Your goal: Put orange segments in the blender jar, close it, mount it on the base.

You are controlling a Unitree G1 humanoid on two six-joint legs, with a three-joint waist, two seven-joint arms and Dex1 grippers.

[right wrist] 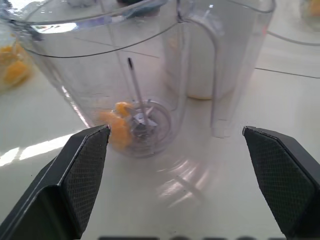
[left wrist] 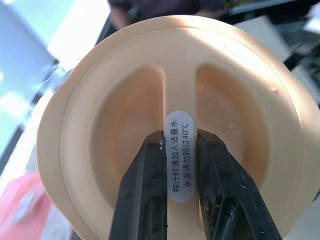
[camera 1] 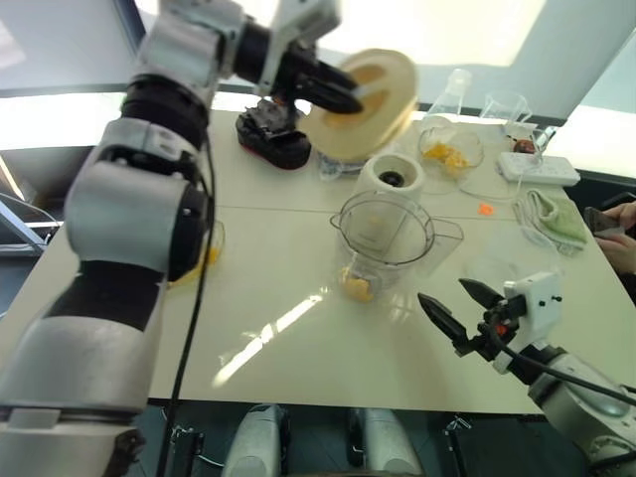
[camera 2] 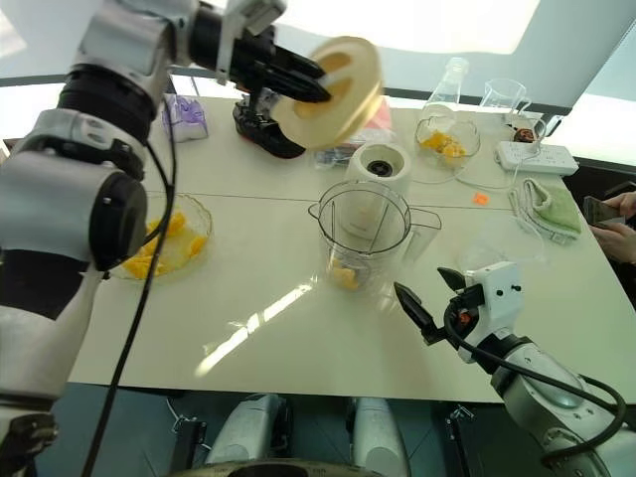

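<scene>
**Lid held aloft, jar waiting open on the desk**

While the left pincer [camera 2: 310, 81] hangs high above the far side of the white desk [camera 2: 258, 328], its two black fingers [left wrist: 142, 195] are clamped on the central ridge of a flat, round, cream plastic lid [camera 2: 333, 91], which stands tilted on edge in the air. A white oval sticker with printed characters sits on that ridge between the fingers.

Below it, near the middle of the desk, the tall clear plastic blender jar [camera 2: 364, 231] stands upright and uncovered, its handle facing the right arm. A few glossy orange-yellow segments [right wrist: 116, 124] lie at its bottom beside the blade. Just behind the jar stands the squat cream-white base [camera 2: 382, 162], its dark socket facing up, not touching the jar.

The right pincer [camera 2: 433, 298] hovers low, near the jar's handle, jaws spread wide and holding nothing.

A shallow glass bowl [camera 2: 159, 243] of more segments sits on the robot's left side.
</scene>
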